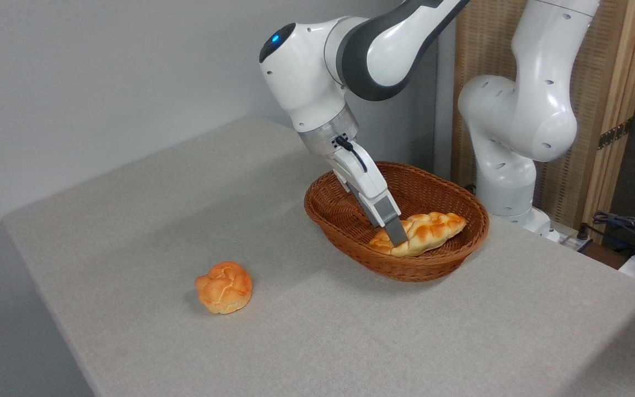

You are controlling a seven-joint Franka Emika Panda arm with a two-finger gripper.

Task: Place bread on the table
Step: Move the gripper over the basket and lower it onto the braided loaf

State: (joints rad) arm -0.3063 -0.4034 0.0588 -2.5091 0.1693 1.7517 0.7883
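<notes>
The bread [433,229], a long braided golden loaf with pointed ends, lies inside the brown wicker basket [422,274] at the middle right of the table [350,336]. My gripper [400,236] reaches down into the basket at a slant. Its near grey finger [393,223] crosses in front of the loaf's left part. The far finger is hidden behind it, so I cannot make out the gap between the fingers or whether they press on the loaf.
A small round orange knotted bun [224,287] sits on the cloth at the front left. The arm's white base [507,182] stands behind the basket. Cables and gear [634,231] lie off the right edge.
</notes>
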